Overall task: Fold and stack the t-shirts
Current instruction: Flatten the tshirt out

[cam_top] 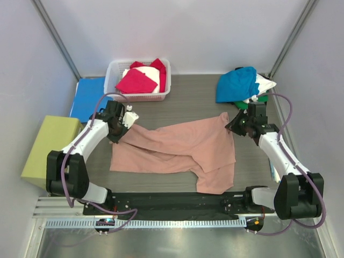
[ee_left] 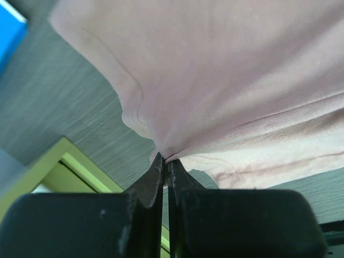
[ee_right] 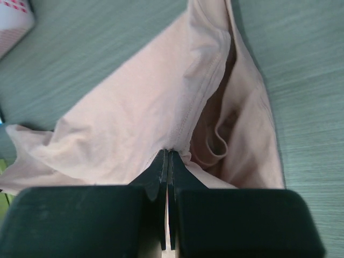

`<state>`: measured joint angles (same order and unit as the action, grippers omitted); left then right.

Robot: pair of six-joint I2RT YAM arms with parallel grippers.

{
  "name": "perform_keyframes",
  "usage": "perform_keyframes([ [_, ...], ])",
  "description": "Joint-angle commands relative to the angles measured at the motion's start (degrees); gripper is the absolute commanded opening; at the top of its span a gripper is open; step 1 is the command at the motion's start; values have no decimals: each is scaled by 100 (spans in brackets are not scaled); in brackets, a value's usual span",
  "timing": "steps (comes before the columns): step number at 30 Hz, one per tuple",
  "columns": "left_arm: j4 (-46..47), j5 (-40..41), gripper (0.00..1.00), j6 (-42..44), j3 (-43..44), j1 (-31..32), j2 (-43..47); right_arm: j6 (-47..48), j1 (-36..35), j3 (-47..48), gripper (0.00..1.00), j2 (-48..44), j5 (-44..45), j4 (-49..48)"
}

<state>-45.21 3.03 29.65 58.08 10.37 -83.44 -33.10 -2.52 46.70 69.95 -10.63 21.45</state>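
Note:
A dusty-pink t-shirt (cam_top: pixel 177 148) lies rumpled across the middle of the table, plain side up. My left gripper (cam_top: pixel 124 129) is shut on its left upper corner; in the left wrist view the jaws (ee_left: pixel 165 159) pinch a fold of the pink cloth (ee_left: pixel 226 80). My right gripper (cam_top: pixel 232 124) is shut on its right upper corner; in the right wrist view the jaws (ee_right: pixel 169 152) pinch a seam of the pink cloth (ee_right: pixel 134 113). Magenta and white tees (cam_top: pixel 141 79) fill a basket. A teal-blue tee (cam_top: pixel 237 83) tops a pile with white and green ones at the back right.
A white basket (cam_top: pixel 114 70) stands at the back left. A flat blue folder (cam_top: pixel 87 98) lies left of it. A yellow-green box (cam_top: pixel 49 148) sits at the left edge, also in the left wrist view (ee_left: pixel 80 166). Grey walls close in the sides.

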Motion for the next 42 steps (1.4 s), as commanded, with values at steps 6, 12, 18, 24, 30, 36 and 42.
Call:
perform_keyframes([
  [6,-225,110,7,94,142,-44,232,41,-29,261,1,-289,-123,149],
  [12,-67,146,14,85,-139,-44,188,23,-29,138,1,-324,-114,149],
  [18,-137,66,12,50,-113,-44,214,32,-29,129,1,-325,-88,140],
  [24,-76,93,0,59,-131,-53,223,23,-29,68,1,-368,-88,140],
  [30,-41,93,0,67,-227,-61,214,23,-38,59,1,-386,-79,140],
  [36,-49,409,0,24,237,-123,582,14,-29,436,1,-587,-114,149],
  [42,-216,611,0,-459,1397,-228,1460,58,-38,972,1,-1457,-229,280],
])
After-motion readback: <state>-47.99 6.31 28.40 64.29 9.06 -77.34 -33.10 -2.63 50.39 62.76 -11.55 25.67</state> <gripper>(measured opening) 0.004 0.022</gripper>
